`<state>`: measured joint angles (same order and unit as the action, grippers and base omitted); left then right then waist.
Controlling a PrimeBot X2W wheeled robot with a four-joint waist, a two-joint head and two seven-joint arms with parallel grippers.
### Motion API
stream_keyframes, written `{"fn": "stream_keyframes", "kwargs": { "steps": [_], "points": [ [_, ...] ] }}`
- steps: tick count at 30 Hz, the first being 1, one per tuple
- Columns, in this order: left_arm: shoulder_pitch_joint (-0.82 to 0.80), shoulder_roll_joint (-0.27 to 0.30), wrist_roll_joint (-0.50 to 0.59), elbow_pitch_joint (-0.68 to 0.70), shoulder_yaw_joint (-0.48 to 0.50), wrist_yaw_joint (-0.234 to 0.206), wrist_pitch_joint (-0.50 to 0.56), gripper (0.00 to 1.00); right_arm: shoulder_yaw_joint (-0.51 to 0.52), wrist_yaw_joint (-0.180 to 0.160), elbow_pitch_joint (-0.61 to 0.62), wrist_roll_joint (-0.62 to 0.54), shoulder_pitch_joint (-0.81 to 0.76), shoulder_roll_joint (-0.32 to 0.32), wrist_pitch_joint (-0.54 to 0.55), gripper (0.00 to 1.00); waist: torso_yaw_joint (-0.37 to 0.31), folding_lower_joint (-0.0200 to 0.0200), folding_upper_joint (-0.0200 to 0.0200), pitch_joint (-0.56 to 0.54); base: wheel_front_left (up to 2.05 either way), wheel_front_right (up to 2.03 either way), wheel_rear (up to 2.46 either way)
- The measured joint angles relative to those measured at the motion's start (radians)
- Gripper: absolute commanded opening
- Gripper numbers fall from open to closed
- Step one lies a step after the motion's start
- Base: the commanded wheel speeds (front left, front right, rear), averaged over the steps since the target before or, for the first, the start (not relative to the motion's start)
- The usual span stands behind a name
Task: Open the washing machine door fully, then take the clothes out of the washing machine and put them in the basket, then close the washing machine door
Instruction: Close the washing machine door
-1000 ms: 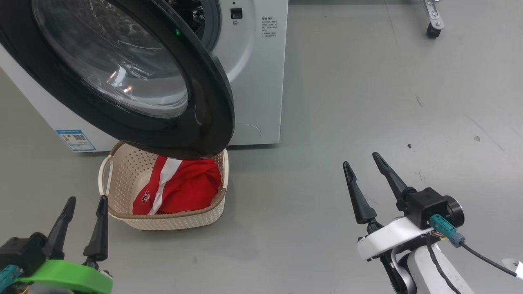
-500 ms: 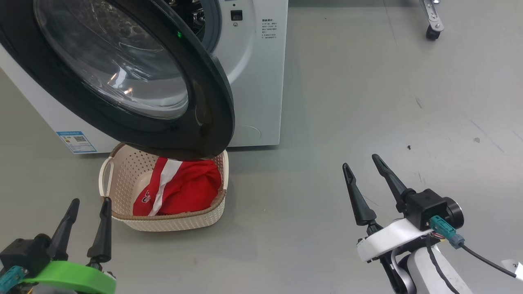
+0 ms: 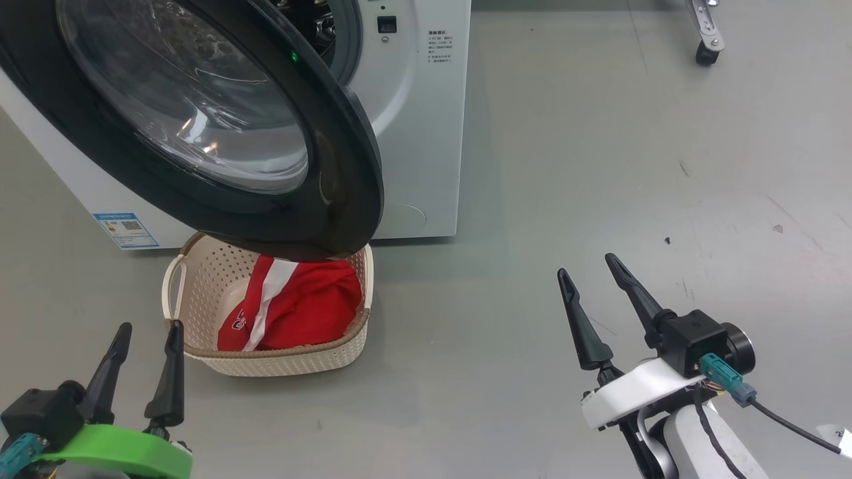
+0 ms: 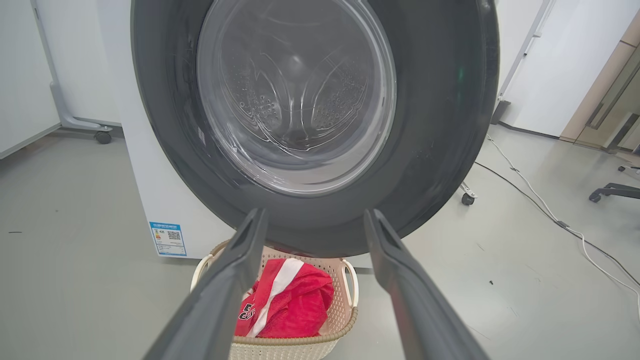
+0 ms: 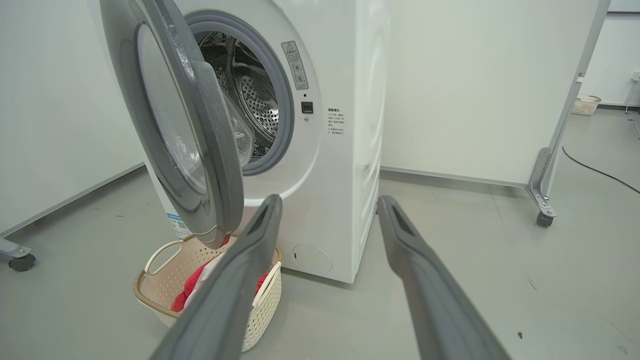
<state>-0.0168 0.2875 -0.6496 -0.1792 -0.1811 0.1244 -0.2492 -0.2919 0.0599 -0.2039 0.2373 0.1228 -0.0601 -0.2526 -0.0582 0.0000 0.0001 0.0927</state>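
Observation:
The washing machine [image 3: 419,133] is white, and its door [image 3: 346,193], black-rimmed with a glass bowl, stands swung out over the basket [image 3: 266,362]. Red clothes [image 3: 299,309] with a white stripe lie in the cream basket, whose far edge the door hides. My left gripper [image 3: 151,326] is open and empty, just left of the basket's near corner. My right gripper [image 3: 586,264] is open and empty over bare floor, well right of the basket. The left wrist view faces the door [image 4: 435,125], basket [image 4: 300,345] and clothes [image 4: 295,305]. The right wrist view shows the steel drum [image 5: 255,100] behind the door [image 5: 210,150].
A blue label [image 3: 126,229] sits low on the machine's front. A wheeled frame leg [image 3: 705,46] stands far right, and a cable [image 4: 550,215] runs across the floor beyond the machine. Grey floor [image 3: 566,166] stretches right of the machine. A small pale basket [image 5: 585,105] sits far off.
Both grippers have stayed where they were. The door, basket and clothes stand as before.

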Motion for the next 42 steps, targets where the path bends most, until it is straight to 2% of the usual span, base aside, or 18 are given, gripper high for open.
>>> {"fn": "stream_keyframes", "kwargs": {
  "steps": [10,11,12,13,24,28,42],
  "points": [
    [0.000,-0.006,0.003,0.004,-0.003,0.000,0.000,1.00,0.012,0.000,0.002,-0.001,-0.002,0.002,0.000,1.00,0.003,0.0000,0.0000,-0.003,0.00,0.00,0.00],
    [0.000,-0.007,0.004,0.007,-0.011,0.000,0.000,1.00,0.017,0.000,0.003,-0.001,-0.004,0.002,0.000,0.82,0.005,0.0000,0.0000,-0.002,0.00,0.00,0.00],
    [-0.001,-0.008,0.006,0.009,-0.017,0.000,0.000,1.00,0.016,0.000,0.003,-0.003,-0.007,0.002,0.000,0.47,0.008,0.0000,0.0000,-0.001,0.00,0.00,0.00],
    [-0.001,-0.011,0.008,0.011,-0.021,0.000,0.000,1.00,0.014,0.001,0.010,-0.013,-0.009,0.001,0.000,0.00,0.011,0.0000,0.0000,0.001,0.00,0.00,0.00],
    [-0.011,-0.013,0.009,0.027,-0.052,0.000,0.000,1.00,-0.043,0.036,0.051,-0.068,0.012,-0.012,0.000,0.00,0.061,0.0000,0.0000,0.040,0.00,0.00,0.00],
    [-0.039,-0.020,0.009,0.039,-0.080,0.000,0.000,1.00,-0.100,0.053,0.051,-0.112,0.074,-0.040,-0.001,0.00,0.096,0.0000,0.0000,0.067,0.00,0.00,0.00],
    [-0.138,-0.055,0.010,0.075,-0.139,0.000,-0.003,1.00,-0.221,0.062,-0.006,-0.151,0.289,-0.068,-0.001,0.00,0.230,0.0000,0.0000,0.178,0.00,0.00,0.00]
  ]
}}
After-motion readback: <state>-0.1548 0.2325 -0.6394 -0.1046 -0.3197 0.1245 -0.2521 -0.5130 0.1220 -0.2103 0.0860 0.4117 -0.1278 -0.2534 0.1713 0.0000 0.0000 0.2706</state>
